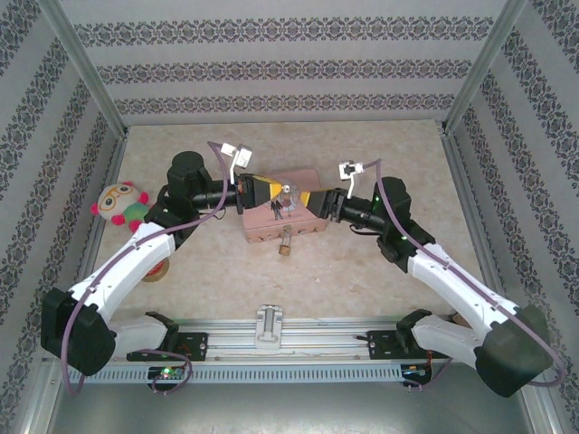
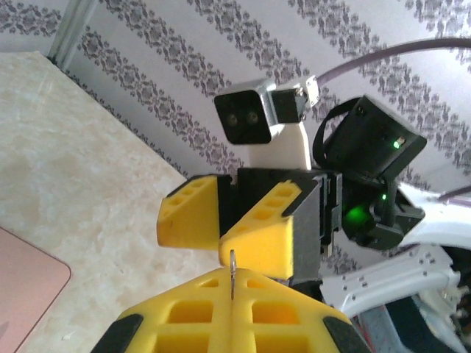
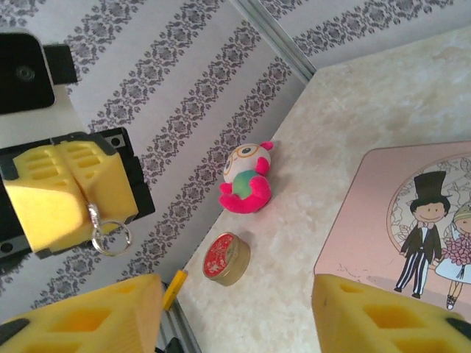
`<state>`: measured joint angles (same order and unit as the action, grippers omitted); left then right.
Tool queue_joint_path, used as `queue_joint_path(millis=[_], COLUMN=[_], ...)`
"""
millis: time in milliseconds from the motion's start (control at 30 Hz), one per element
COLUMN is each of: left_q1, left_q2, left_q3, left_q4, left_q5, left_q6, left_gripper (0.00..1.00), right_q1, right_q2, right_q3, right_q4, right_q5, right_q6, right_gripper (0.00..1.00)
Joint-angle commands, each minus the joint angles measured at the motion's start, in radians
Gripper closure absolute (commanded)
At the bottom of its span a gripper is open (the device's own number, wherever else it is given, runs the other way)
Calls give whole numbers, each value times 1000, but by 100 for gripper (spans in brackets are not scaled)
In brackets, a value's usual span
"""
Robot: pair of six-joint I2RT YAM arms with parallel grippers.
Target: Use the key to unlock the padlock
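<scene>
- Step in hand, as a judgement: getting the key ready. The unlocking itself has not begun, since key and padlock are well apart.
- The left gripper (image 3: 77, 184) has its fingers pressed together on the key (image 2: 232, 273). A thin sliver of metal pokes out beyond the fingertips, and a ring (image 3: 112, 237) hangs from it just under them.
- The right gripper (image 3: 237, 294) has its fingers spread wide with nothing between them. It sits tip to tip with the left gripper, close to the key but not touching it.
- The padlock (image 1: 284, 246) lies on the table (image 1: 380, 271), below both grippers and on their base side. It is just beside the near edge of the tin (image 1: 262, 226), and neither gripper touches it.
- Pose: both arms reach inward from their bases with the forearms angled toward the middle. The wrists are turned so the fingers point roughly level at each other, above the tin.
- The next move likely calls for the free right gripper to close on the key. The left gripper then has to open and leave the key to the right one.
- How much of the blade sticks out of the grip cannot be told. Too short a length could make insertion hard.
</scene>
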<state>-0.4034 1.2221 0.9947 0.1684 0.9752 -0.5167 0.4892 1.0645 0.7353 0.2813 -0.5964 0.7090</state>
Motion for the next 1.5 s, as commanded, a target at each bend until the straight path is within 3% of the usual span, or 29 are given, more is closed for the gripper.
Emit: queue_joint_path(millis=[0,333,833,1467], left_q1=[9,9,8,9], left_q2=[-7,1,13,16], left_q3=[29,78,57,37], left_q4=[-205,-340,-297,-275], left_q5=[95,134,151,143], left_q6=[158,288,263,245], left_gripper=[100,100,100,100], right_q1=[21,50,112,135], right_q2=[-46,-63,13,86], right_q3=[-29,-76,-44,6], right_q4=[40,147,243,266], right_q5=[15,-63,-112,-163], right_q6=[-93,-104,-92,-82], right_gripper=[42,45,51,72])
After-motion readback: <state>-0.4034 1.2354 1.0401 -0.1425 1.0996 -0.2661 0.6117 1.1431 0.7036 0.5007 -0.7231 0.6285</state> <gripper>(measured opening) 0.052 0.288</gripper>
